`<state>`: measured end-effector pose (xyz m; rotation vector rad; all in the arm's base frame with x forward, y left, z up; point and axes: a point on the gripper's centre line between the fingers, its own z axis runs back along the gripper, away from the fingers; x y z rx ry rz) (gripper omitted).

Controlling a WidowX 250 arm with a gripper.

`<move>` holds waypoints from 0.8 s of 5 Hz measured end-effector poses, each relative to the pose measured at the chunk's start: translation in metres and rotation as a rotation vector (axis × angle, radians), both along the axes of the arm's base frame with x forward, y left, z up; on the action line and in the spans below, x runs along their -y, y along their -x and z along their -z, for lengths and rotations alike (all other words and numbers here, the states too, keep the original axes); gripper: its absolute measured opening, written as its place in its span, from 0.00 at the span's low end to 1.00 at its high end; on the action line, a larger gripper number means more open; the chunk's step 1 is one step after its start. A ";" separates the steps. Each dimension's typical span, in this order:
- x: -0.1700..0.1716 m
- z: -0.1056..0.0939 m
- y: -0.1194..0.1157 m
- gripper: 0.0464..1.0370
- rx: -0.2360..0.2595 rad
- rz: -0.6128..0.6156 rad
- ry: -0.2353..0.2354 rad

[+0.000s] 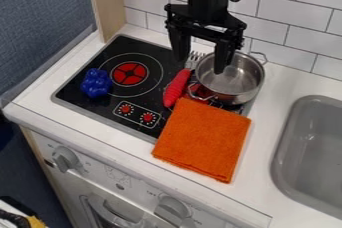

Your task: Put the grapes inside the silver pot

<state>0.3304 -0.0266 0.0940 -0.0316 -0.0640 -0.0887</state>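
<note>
Claw (200,66) spread above stove (141,47) | grapes (96,83): glossy, deep blue, knobbly

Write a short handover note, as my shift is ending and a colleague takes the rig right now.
Pincer: open and empty, hanging at the back of the stove, by the silver pot.
Grapes: the blue bunch lies on the stove, beside the red burner mark.
Pot: upright at the other side of the stove, next to the red-handled utensil and the orange cloth.
Done: nothing of the transfer; the grapes are outside the pot.
Left: grasp the grapes, carry them across, release them inside the pot.
</note>
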 end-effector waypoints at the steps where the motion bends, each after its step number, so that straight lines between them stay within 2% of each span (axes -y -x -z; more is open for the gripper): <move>1: -0.001 0.011 0.004 0.96 -0.032 0.005 -0.004; 2: -0.046 0.017 0.018 0.96 -0.046 -0.101 -0.003; 3: -0.096 -0.001 0.034 0.96 -0.015 -0.141 -0.087; 4: -0.149 0.003 0.055 0.96 -0.007 -0.202 -0.112</move>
